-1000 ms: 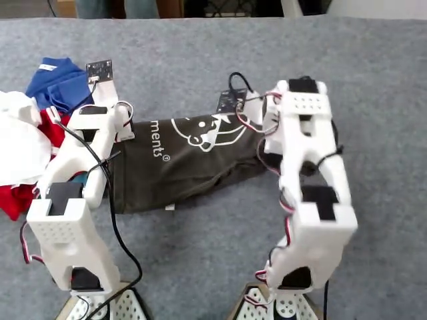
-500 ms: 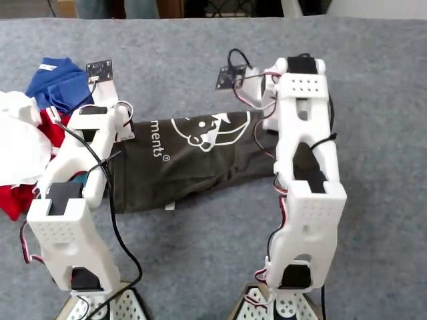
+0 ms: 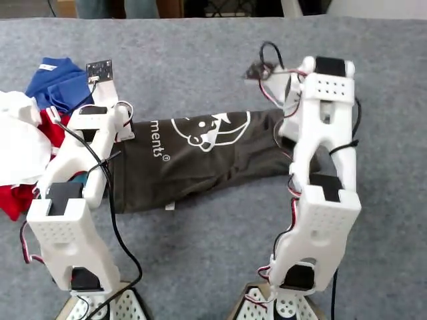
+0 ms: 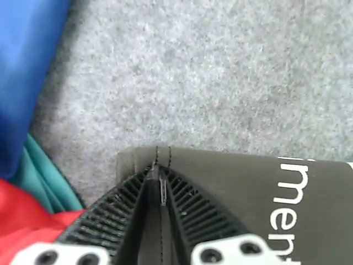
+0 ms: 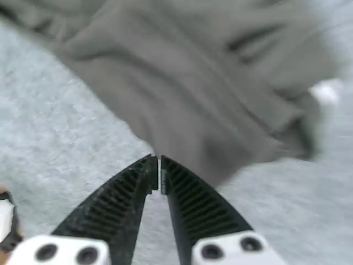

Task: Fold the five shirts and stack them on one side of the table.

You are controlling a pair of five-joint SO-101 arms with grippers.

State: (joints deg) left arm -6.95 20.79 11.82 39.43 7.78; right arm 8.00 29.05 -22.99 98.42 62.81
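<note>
Here are 2 arms (image 3: 73, 200), 1 dark shirt (image 3: 193, 163) and 4 heaped shirts (image 3: 20, 147).

White lettering (image 3: 155, 139) runs sideways along the dark olive shirt (image 3: 200, 167), part of the word hidden, a tiny circled mark closing it off. Right beside it sits a white line-drawn emblem (image 3: 210, 129). Over on the blue shirt (image 3: 63, 87) there's a small white tag (image 3: 47, 67), and its print is too small to read.

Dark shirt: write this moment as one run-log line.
left claw: shut on dark shirt hem | right claw: shut at shirt's far end, grip unclear | other shirts: heaped
</note>
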